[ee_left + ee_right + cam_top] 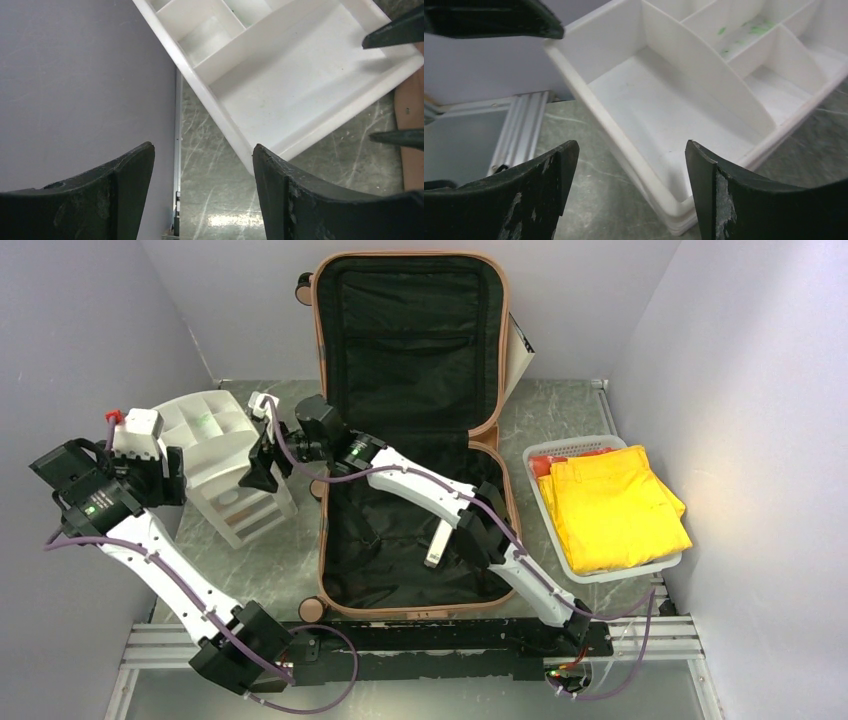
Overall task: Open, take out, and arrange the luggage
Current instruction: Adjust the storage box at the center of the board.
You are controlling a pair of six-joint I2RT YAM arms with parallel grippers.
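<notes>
The luggage (410, 340) is a salmon-pink suitcase lying open mid-table, its black-lined lid upright against the back wall. To its left stands a white compartment organizer (225, 465). My left gripper (172, 476) hovers open at the organizer's left side. In the left wrist view the open left gripper (202, 155) has the organizer (300, 65) just beyond its right finger. My right gripper (262, 465) reaches across the suitcase's left rim to the organizer's right side. It is open (631, 150) over a corner of the organizer (664, 115), gripping nothing.
A white basket (540, 490) holding folded yellow cloth (610, 505) stands right of the suitcase. A small white oblong thing (437, 545) lies on the lining by the right arm. Grey walls close in on both sides, and a metal rail runs along the near edge.
</notes>
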